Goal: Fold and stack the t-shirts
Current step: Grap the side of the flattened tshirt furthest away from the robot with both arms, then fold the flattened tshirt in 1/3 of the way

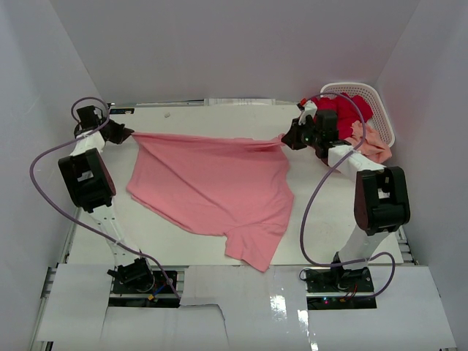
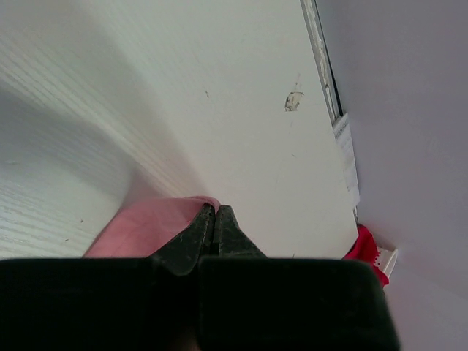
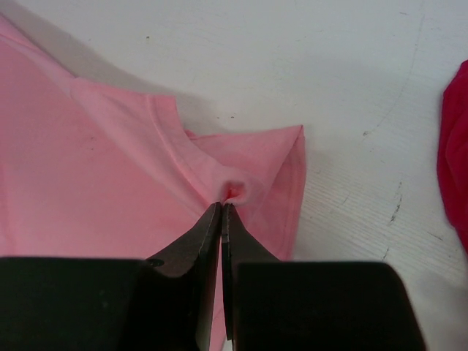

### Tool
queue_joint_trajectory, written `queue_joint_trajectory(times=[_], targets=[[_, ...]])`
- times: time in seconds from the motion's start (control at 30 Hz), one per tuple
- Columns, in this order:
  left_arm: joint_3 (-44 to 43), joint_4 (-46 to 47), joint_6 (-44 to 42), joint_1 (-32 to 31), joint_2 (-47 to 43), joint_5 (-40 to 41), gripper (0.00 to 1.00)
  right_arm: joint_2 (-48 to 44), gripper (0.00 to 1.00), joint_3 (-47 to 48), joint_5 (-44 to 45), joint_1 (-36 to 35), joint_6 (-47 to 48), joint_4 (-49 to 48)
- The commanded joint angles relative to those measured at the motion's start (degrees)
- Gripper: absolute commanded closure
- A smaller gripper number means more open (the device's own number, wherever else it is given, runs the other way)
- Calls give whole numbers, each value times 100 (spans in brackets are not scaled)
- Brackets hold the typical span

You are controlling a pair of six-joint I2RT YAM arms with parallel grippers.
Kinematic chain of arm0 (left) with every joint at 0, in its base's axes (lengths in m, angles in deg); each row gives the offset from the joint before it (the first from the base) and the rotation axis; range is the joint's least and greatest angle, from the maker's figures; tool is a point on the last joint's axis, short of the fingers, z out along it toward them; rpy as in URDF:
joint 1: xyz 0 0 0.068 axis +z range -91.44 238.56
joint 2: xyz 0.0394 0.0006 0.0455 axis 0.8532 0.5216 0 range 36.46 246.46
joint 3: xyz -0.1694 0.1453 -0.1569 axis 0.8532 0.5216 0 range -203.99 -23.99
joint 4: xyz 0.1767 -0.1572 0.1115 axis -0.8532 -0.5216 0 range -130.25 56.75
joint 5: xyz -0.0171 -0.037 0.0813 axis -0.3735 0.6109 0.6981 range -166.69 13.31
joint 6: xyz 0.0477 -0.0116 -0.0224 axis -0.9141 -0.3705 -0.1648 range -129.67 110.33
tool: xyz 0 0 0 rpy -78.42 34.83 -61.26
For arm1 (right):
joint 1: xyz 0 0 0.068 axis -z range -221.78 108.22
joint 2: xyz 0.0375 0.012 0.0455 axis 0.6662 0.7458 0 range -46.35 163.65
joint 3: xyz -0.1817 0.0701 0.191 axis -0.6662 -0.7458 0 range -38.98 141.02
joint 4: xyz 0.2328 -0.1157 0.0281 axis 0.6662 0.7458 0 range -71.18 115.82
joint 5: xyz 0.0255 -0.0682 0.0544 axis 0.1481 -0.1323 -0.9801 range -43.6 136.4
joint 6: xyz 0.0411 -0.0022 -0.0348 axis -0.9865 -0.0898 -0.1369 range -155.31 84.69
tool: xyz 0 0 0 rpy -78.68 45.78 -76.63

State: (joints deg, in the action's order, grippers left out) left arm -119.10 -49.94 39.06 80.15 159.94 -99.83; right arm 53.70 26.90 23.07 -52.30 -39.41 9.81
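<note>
The medium pink t-shirt (image 1: 212,186) lies spread across the middle of the white table, its far edge pulled taut between both arms. My left gripper (image 1: 131,134) is shut on the shirt's far-left corner, and pink cloth (image 2: 150,227) shows beside the closed fingertips. At the far right my right gripper (image 1: 285,141) is shut on a pinch of the same shirt (image 3: 110,175), near a sleeve hem (image 3: 289,183). A deep red t-shirt (image 1: 344,113) and a pale peach-salmon t-shirt (image 1: 373,145) sit bunched in the basket.
A white perforated basket (image 1: 380,110) stands at the far right corner, close behind the right arm. White walls enclose the table on three sides. A purple cable loops beside each arm. A small scuff (image 2: 293,101) marks the table near its far edge.
</note>
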Motion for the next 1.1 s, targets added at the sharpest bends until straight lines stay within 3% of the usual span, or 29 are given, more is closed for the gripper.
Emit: queue_joint_trajectory(times=[0.0, 0.57, 1.07], targets=[[106, 148, -21, 21, -606, -86, 100, -459, 92, -207, -22, -2, 32, -267], [1064, 263, -144, 21, -1238, -148, 100, -1154, 92, -761, 118, -187, 93, -153], [1416, 210, -144, 92, -1546, -182, 100, -1778, 92, -1403, 232, -362, 93, -21]])
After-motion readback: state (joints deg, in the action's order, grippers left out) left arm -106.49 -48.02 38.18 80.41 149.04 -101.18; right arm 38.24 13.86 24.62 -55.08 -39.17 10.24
